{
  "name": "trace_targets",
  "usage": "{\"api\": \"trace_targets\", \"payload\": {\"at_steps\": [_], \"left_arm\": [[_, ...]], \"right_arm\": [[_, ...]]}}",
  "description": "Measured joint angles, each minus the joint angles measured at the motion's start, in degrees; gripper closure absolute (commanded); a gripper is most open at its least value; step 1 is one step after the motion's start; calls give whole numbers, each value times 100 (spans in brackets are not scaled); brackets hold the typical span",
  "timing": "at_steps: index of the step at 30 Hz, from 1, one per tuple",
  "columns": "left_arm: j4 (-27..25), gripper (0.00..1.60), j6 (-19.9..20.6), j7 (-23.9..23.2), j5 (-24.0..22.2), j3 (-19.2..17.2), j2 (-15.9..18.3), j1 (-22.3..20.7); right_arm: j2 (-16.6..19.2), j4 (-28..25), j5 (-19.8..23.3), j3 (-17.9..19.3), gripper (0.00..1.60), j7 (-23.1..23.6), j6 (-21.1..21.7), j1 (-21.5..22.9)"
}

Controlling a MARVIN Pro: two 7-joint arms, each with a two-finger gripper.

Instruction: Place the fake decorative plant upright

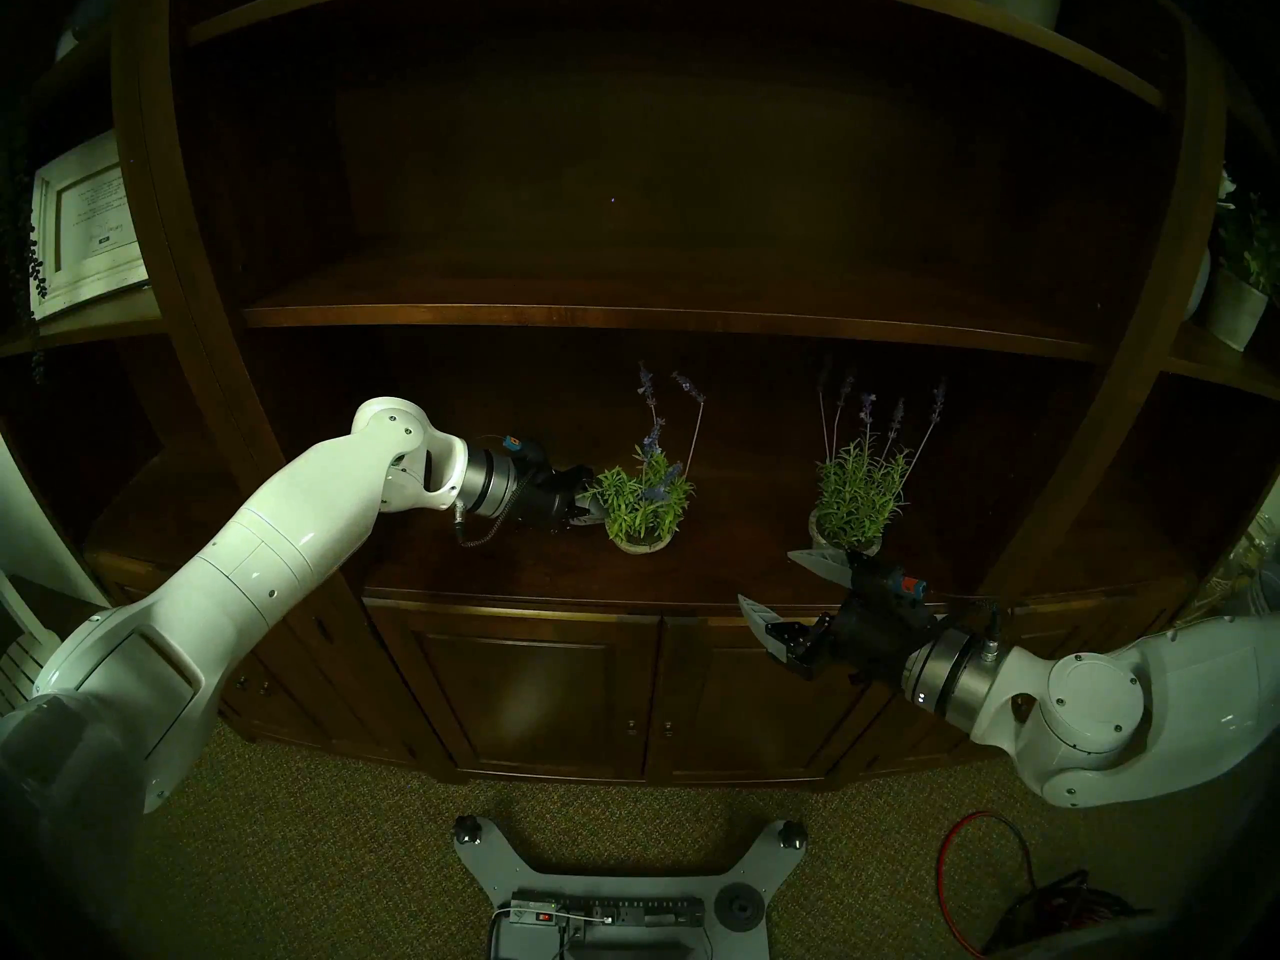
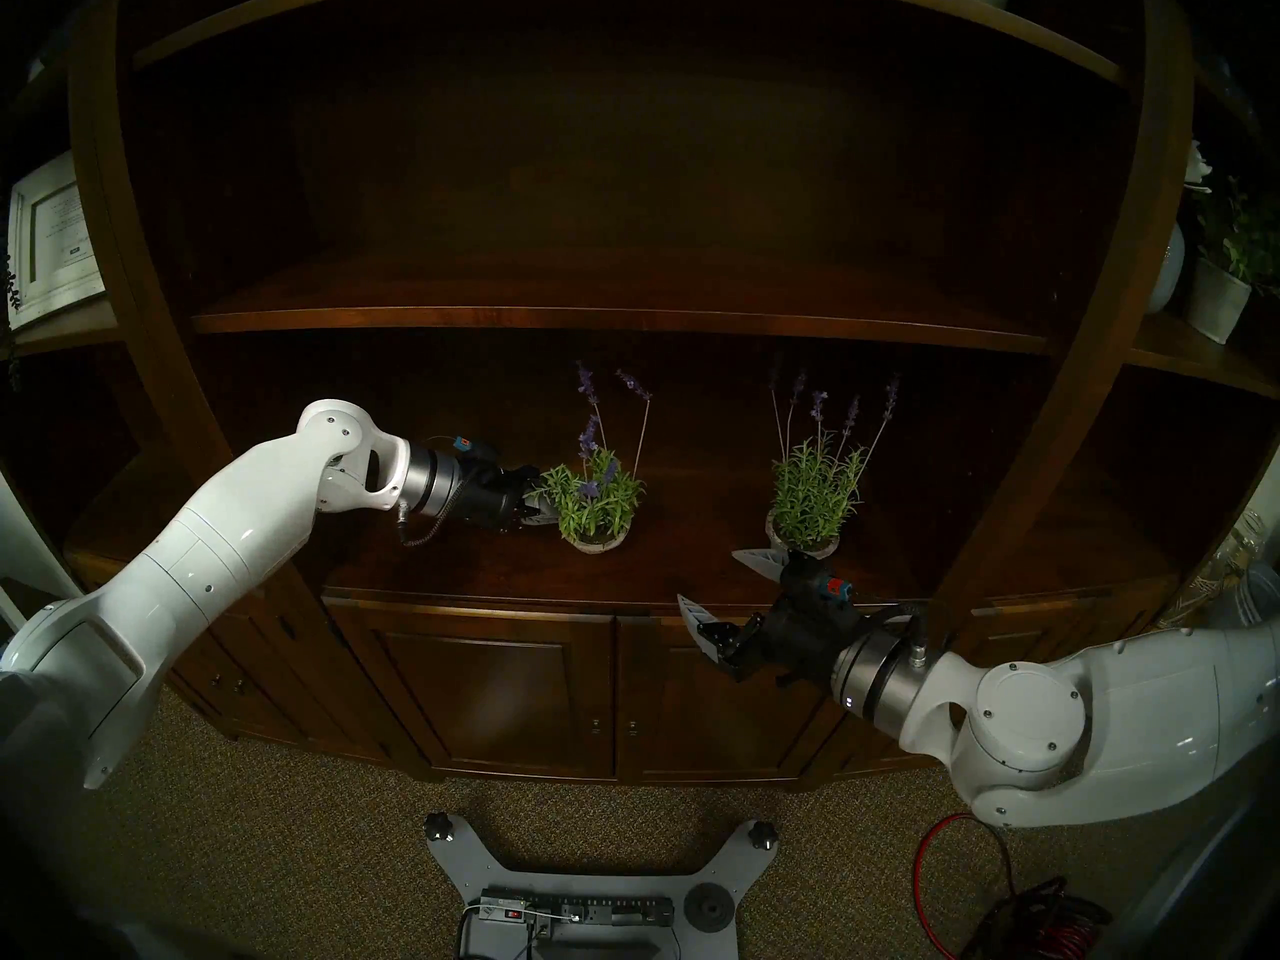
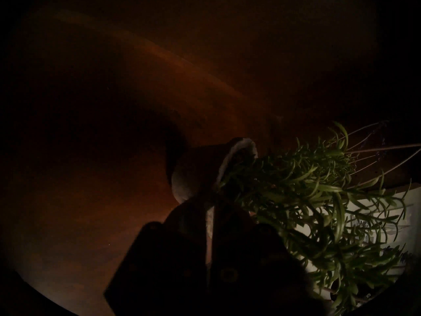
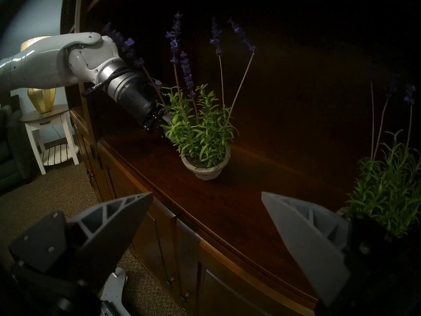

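Note:
The fake plant [image 1: 644, 501], green sprigs and purple lavender spikes in a small grey pot [image 4: 205, 169], is still tilted on the dark wooden shelf [image 1: 485, 564]. My left gripper [image 1: 589, 512] reaches in from the plant's left, shut on the pot's rim, its fingertips buried in the leaves. In the left wrist view the plant [image 3: 307, 194] fills the right side and a pale strip of the rim sits pinched between the dark fingers [image 3: 189, 229]. My right gripper [image 1: 767, 577] hangs open and holds nothing at the shelf's front edge.
A second, similar lavender plant [image 1: 859, 494] stands upright just behind my right gripper. A shelf board [image 1: 623, 314] runs low overhead. Cabinet doors [image 1: 533, 695] lie below. A framed picture [image 1: 90, 224] stands far left, a white potted plant [image 1: 1240, 293] far right, a red cable [image 1: 970, 861] on the carpet.

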Motion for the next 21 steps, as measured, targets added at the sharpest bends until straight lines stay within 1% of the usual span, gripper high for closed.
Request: {"api": "trace_targets", "payload": {"at_steps": [14, 21], "left_arm": [[399, 160, -2, 474, -728, 121, -110, -210], [514, 160, -4, 640, -975, 199, -128, -293]], "right_arm": [[-2, 0, 1, -1, 0, -3, 0, 0], [-3, 0, 1, -1, 0, -4, -1, 0]]}}
